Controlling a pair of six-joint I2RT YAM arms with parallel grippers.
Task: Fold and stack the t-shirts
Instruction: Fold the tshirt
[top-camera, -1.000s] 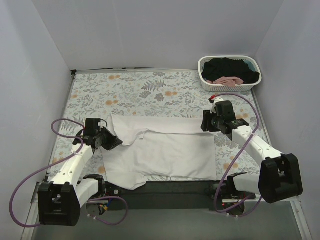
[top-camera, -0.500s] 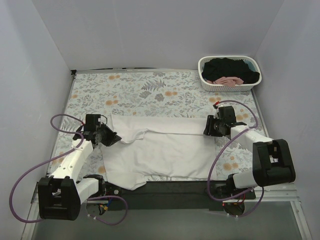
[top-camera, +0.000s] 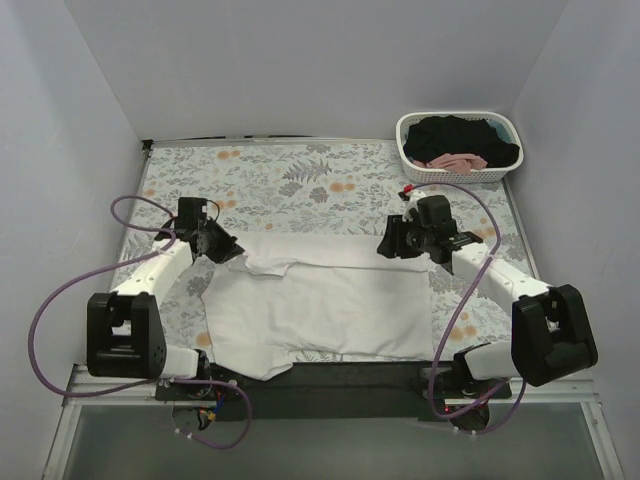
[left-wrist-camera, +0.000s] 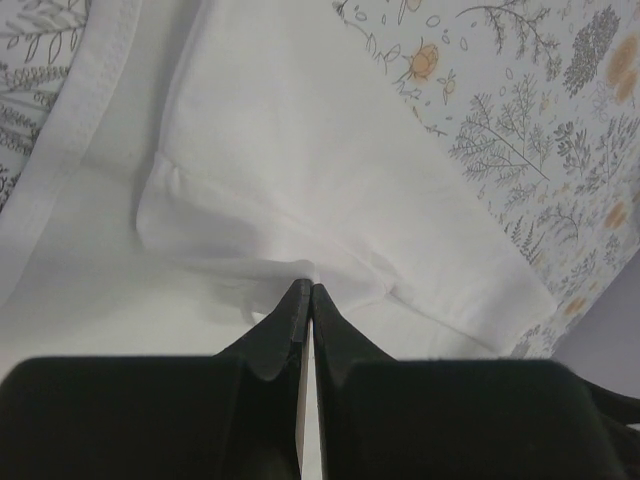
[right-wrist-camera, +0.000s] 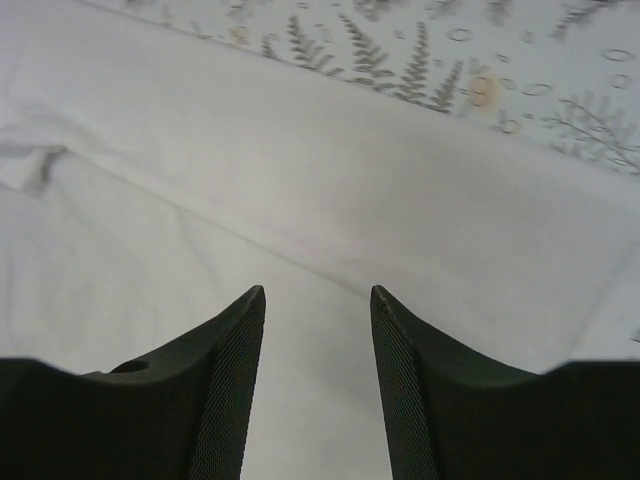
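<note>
A plain white t-shirt (top-camera: 320, 300) lies spread on the floral tablecloth, its far edge folded over in a band. My left gripper (top-camera: 228, 248) is at the shirt's far left corner by the sleeve. In the left wrist view its jaws (left-wrist-camera: 305, 290) are shut, pinching puckered white cloth (left-wrist-camera: 300, 150). My right gripper (top-camera: 388, 243) is over the far right of the shirt, open and empty. In the right wrist view it (right-wrist-camera: 317, 292) hovers above the folded band (right-wrist-camera: 400, 200). A black shirt (top-camera: 455, 135) and a pink one (top-camera: 450, 160) lie in the basket.
The white lattice basket (top-camera: 408, 150) stands at the far right corner. The floral tablecloth (top-camera: 300, 180) covers the table. A black strip (top-camera: 330, 378) runs along the near edge between the arm bases. Purple cables loop beside both arms.
My left gripper has moved away from me, onto the shirt's far left corner. My right gripper has moved left over the shirt's far right edge.
</note>
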